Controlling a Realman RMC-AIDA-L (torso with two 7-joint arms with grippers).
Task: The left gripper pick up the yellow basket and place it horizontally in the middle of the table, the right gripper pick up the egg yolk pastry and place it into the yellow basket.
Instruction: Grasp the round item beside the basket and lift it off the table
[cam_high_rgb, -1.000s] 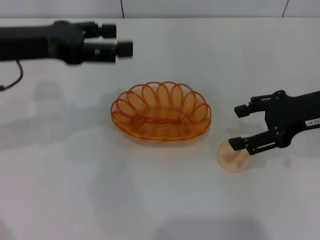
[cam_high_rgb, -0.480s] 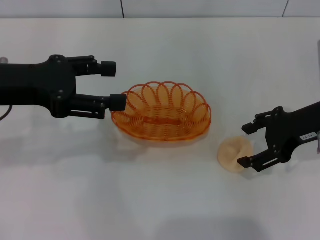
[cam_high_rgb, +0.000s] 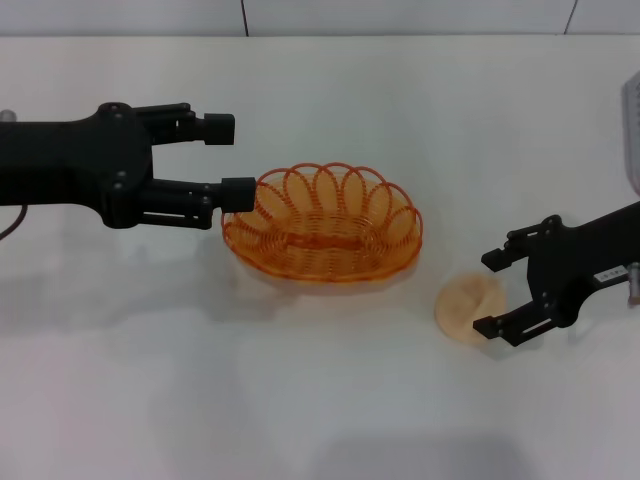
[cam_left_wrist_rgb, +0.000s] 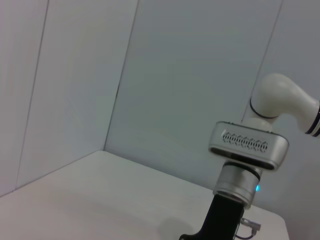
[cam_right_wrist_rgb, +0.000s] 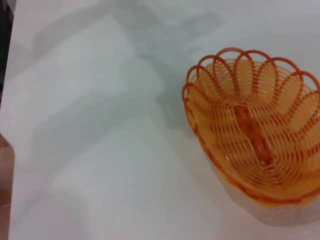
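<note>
The yellow basket (cam_high_rgb: 322, 240) lies flat in the middle of the white table (cam_high_rgb: 320, 400), long side across the view, with nothing in it. My left gripper (cam_high_rgb: 228, 160) is open just left of it, and its nearer fingertip (cam_high_rgb: 238, 190) is at the basket's left rim. The egg yolk pastry (cam_high_rgb: 458, 308) rests on the table to the basket's front right. My right gripper (cam_high_rgb: 486, 292) is open at the pastry's right side, one finger on each side of that edge. The right wrist view shows the basket (cam_right_wrist_rgb: 255, 145) from above, empty.
A pale grey object (cam_high_rgb: 632, 130) pokes in at the right edge of the head view. The table's far edge meets a wall along the top. The left wrist view shows only wall, tabletop and the right arm's silver-grey housing (cam_left_wrist_rgb: 247, 150).
My left gripper moved level to the basket's left rim. My right gripper shifted right and lower beside the pastry. In the last half second both barely moved.
</note>
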